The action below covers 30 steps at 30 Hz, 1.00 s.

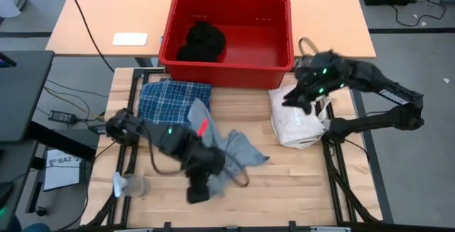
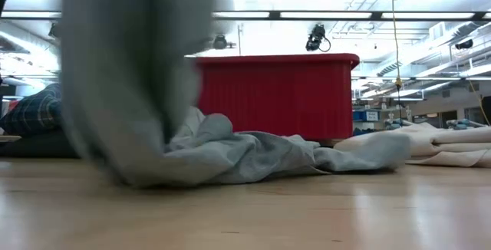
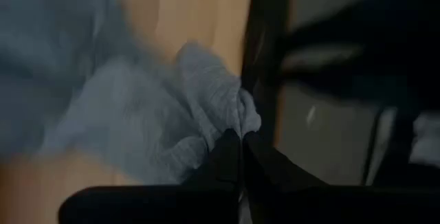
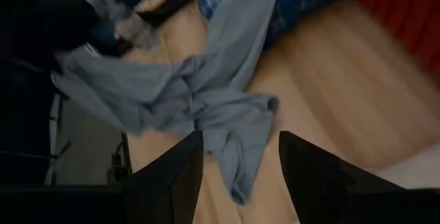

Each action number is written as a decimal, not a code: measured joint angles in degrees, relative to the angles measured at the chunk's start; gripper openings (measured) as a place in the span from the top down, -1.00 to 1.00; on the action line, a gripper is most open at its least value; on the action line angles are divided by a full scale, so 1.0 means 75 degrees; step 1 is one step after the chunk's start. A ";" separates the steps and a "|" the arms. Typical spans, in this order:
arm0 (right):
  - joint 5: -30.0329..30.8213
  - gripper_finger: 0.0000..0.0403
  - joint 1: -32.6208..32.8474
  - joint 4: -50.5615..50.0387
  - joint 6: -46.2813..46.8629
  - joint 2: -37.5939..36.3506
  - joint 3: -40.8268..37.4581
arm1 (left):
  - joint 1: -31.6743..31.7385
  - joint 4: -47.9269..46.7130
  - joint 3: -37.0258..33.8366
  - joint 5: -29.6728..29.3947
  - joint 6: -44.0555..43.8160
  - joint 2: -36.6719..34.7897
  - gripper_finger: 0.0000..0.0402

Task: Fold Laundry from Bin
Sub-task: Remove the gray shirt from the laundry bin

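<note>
A light grey piece of laundry (image 1: 238, 150) lies crumpled on the wooden table near its middle. My left gripper (image 3: 240, 148) is shut on it near the table's front edge. One part (image 2: 130, 74) hangs raised at the left of the low view. A blue-and-white plaid shirt (image 1: 174, 97) lies in front of the red bin (image 1: 281, 33). A black piece (image 1: 202, 41) rests on the bin's floor. My right gripper (image 4: 240, 162) is open and empty, raised above the white bag at the table's right, and points toward the grey piece (image 4: 206, 93). My left gripper pinches a bunched fold of the light grey piece (image 3: 223, 124) between its two shut fingertips. The fingers slant down from above. The raised part hangs below the hold, while the remainder (image 2: 268, 154) lies crumpled on the table.
A white fabric bag (image 1: 298, 122) lies at the table's right, under my right arm. A small clear object (image 1: 131, 186) sits near the front left corner. Bare wood shows at the front right (image 1: 298, 189). Black frame rails run along the table's sides.
</note>
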 joint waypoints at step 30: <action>0.2983 0.06 0.4882 0.9177 -0.0423 0.5996 -0.2315 | -0.3069 -0.0595 0.0003 -0.3191 -0.3425 0.0129 0.95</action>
